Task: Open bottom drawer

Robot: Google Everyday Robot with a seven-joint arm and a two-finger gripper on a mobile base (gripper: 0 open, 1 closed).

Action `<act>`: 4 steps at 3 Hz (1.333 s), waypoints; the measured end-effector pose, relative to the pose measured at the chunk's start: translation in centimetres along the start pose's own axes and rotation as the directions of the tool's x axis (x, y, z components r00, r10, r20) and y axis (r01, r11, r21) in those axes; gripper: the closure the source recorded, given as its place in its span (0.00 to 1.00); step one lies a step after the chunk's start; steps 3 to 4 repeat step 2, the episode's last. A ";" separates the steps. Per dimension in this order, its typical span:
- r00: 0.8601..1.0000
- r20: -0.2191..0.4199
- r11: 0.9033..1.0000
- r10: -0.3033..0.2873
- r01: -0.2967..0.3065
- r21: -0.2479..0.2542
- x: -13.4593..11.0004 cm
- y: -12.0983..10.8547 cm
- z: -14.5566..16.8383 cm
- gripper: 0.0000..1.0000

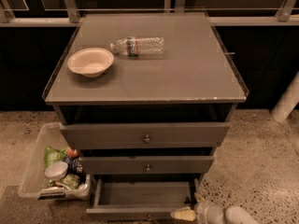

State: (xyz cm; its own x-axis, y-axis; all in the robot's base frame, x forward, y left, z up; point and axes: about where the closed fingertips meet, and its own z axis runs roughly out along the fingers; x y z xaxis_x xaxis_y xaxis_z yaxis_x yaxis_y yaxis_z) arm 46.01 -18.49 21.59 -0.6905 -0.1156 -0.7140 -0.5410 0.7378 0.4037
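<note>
The one camera sits high in front of the grey three-drawer cabinet (187, 73) and looks steeply down at its glass-covered top and drawer fronts. It is close: the cabinet fills most of the frame. The shallow grey bottom drawer (145, 194) lies at 6 o'clock, its front cut by the lower edge. The white, cream-tipped gripper (184, 214) enters at 5 o'clock, just beside that front.

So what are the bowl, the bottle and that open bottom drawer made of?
The bowl looks like matte off-white paper pulp, thin-walled. The water bottle is clear ribbed plastic, see-through. The bottom drawer seems grey-painted wood or laminate, flat and dull. The gripper, pale and plastic-looking, sits at the drawer's front edge.
</note>
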 end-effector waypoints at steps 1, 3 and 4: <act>0.999 0.040 0.998 0.036 -0.038 0.044 1.1 -0.7 -2.4 0.00; 0.999 0.040 0.998 0.036 -0.038 0.044 1.1 -0.7 -2.4 0.00; 0.999 0.040 0.998 0.036 -0.038 0.044 1.1 -0.7 -2.4 0.00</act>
